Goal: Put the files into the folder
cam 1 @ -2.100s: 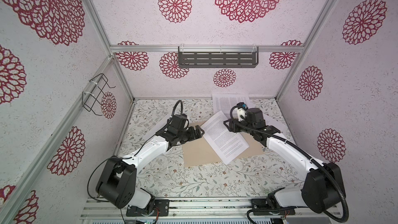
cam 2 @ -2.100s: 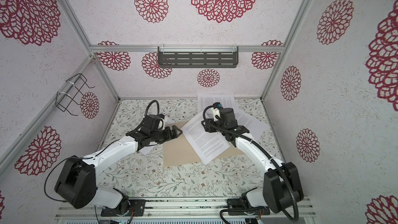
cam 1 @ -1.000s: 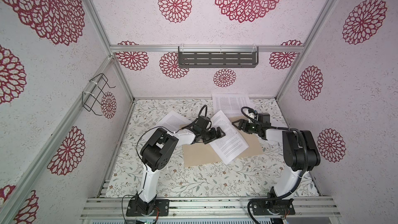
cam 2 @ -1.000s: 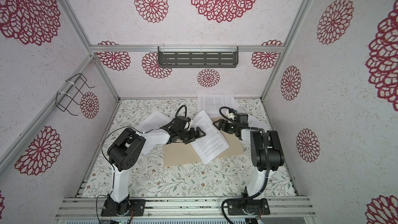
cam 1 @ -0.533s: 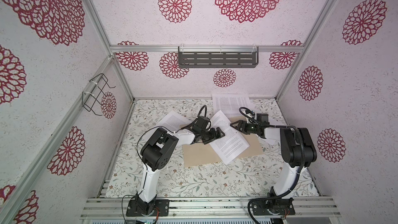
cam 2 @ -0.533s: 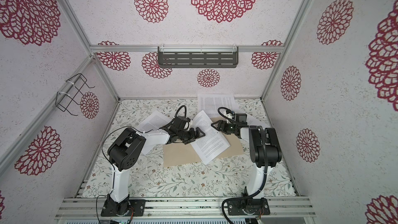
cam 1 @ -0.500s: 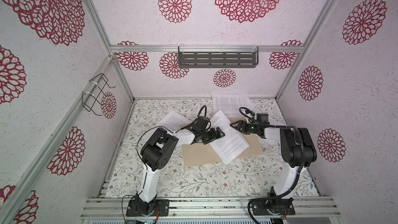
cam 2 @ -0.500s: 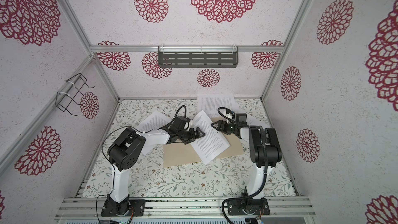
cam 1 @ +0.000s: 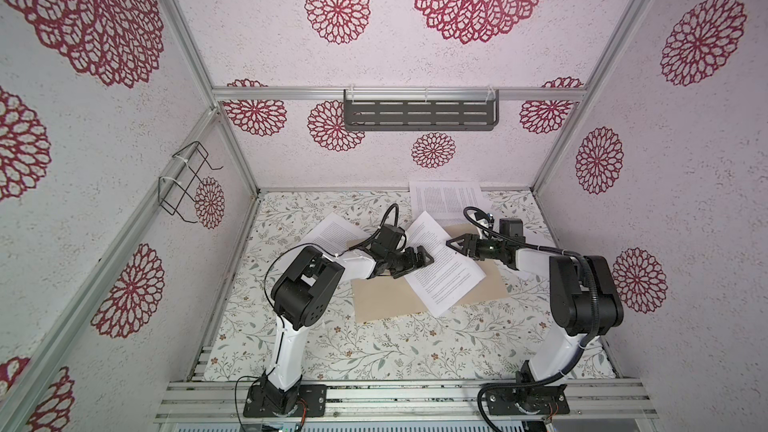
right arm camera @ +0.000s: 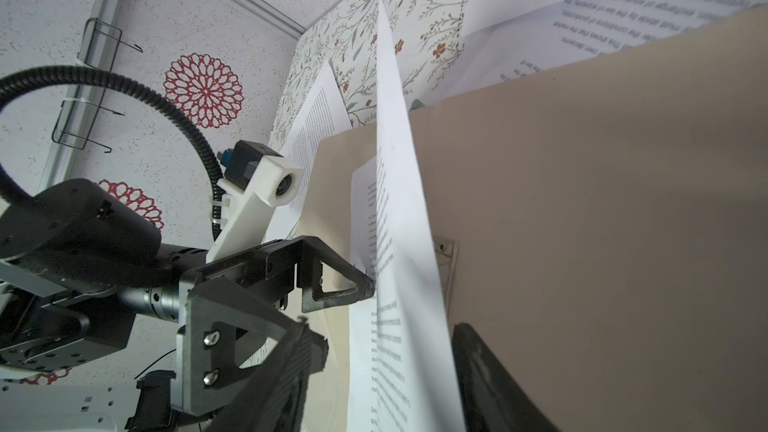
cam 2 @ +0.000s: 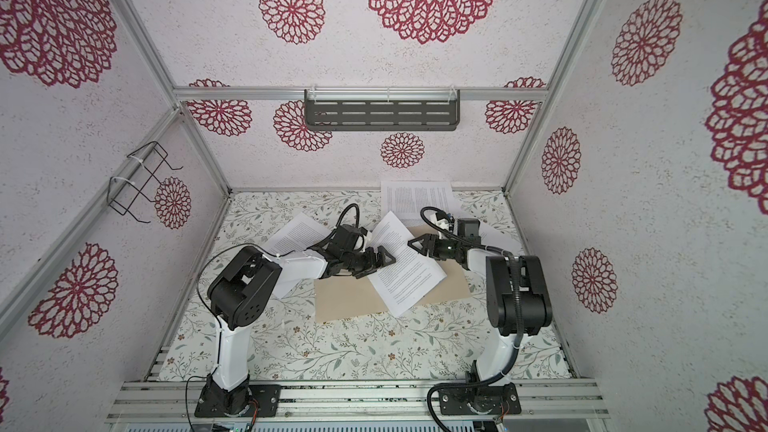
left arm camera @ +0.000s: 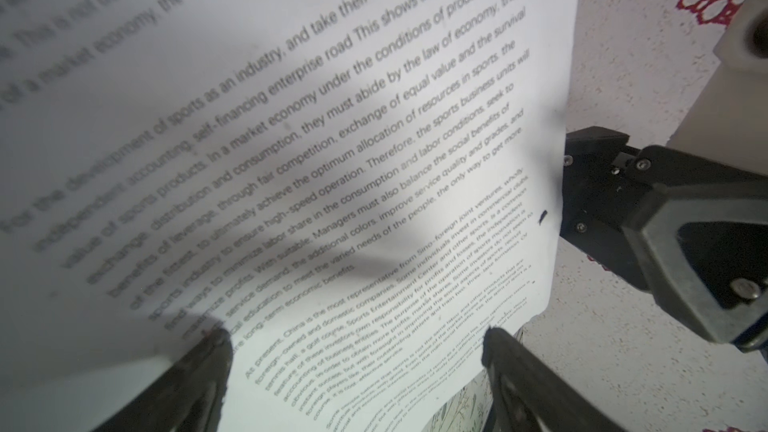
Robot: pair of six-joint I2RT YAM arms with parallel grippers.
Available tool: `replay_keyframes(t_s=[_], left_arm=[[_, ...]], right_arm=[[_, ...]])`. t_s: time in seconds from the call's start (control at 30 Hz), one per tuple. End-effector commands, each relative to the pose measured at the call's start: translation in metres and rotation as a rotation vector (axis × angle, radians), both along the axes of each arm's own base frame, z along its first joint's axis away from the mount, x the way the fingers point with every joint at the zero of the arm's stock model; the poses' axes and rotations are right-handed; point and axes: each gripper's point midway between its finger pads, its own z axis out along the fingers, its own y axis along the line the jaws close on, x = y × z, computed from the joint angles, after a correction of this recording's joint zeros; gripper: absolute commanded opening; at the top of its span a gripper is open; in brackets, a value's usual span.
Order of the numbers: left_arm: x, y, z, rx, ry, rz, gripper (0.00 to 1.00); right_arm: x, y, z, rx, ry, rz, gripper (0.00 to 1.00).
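I read "In a market economy" on the white printed paper sheet (left arm camera: 332, 118). The left gripper (left arm camera: 355, 336) is spread wide, and the right gripper (right arm camera: 384, 330) straddles the sheet's edge, unclamped.

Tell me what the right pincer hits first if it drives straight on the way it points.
The right pincer would first meet the printed sheet lying askew on the folder; its raised edge sits between the open jaws. Beyond it probably the left pincer, though depth is unclear.

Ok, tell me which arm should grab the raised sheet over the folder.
Right, probably: the sheet stands edge-on between the fingers of the open right gripper; the left gripper only touches its face.
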Motion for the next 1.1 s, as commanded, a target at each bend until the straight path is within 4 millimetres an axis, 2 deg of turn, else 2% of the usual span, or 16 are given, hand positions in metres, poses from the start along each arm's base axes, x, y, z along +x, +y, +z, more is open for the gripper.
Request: replay_keyframes(t_s=[0.0,0.17,0.4,0.5,0.57,0.67,0.73,0.87,0.9,0.93,1.07], left_arm=[[-0.003,0.01,-0.017,0.036,0.019,0.005,0.98],[-0.004,0.011,-0.017,0.036,0.016,0.008,0.98],[-0.005,0.011,-0.018,0.037,0.017,0.007,0.98],[-0.005,0.011,-0.017,0.037,0.012,0.008,0.98],[-0.005,0.012,-0.017,0.039,0.009,0.007,0.98],[-0.005,0.011,-0.018,0.039,0.014,0.006,0.98],[-0.004,0.01,-0.011,0.03,0.0,0.001,0.98],[0.001,0.008,0.029,0.005,-0.077,-0.015,0.98],[0.002,0.007,0.043,-0.008,-0.1,-0.023,0.97],[0.001,0.006,0.069,-0.037,-0.142,-0.033,0.97],[-0.007,0.017,0.124,-0.067,-0.248,-0.042,0.97]], right_arm=[[-0.001,0.001,0.019,-0.051,-0.057,0.036,0.55],[-0.002,0.005,0.011,-0.117,-0.031,0.055,0.5],[0.002,0.012,0.008,-0.17,-0.019,0.077,0.35],[0.005,0.01,0.004,-0.186,0.0,0.074,0.23],[0.008,0.011,0.003,-0.188,0.007,0.07,0.19],[0.01,0.013,0.002,-0.184,0.012,0.073,0.09],[0.011,0.012,0.003,-0.191,0.015,0.064,0.0],[0.01,0.01,0.014,-0.203,0.0,0.029,0.0],[0.01,0.008,0.019,-0.205,-0.006,0.015,0.0],[0.009,0.007,0.025,-0.201,-0.017,-0.003,0.0],[0.0,0.005,0.051,-0.195,-0.088,-0.061,0.0]])
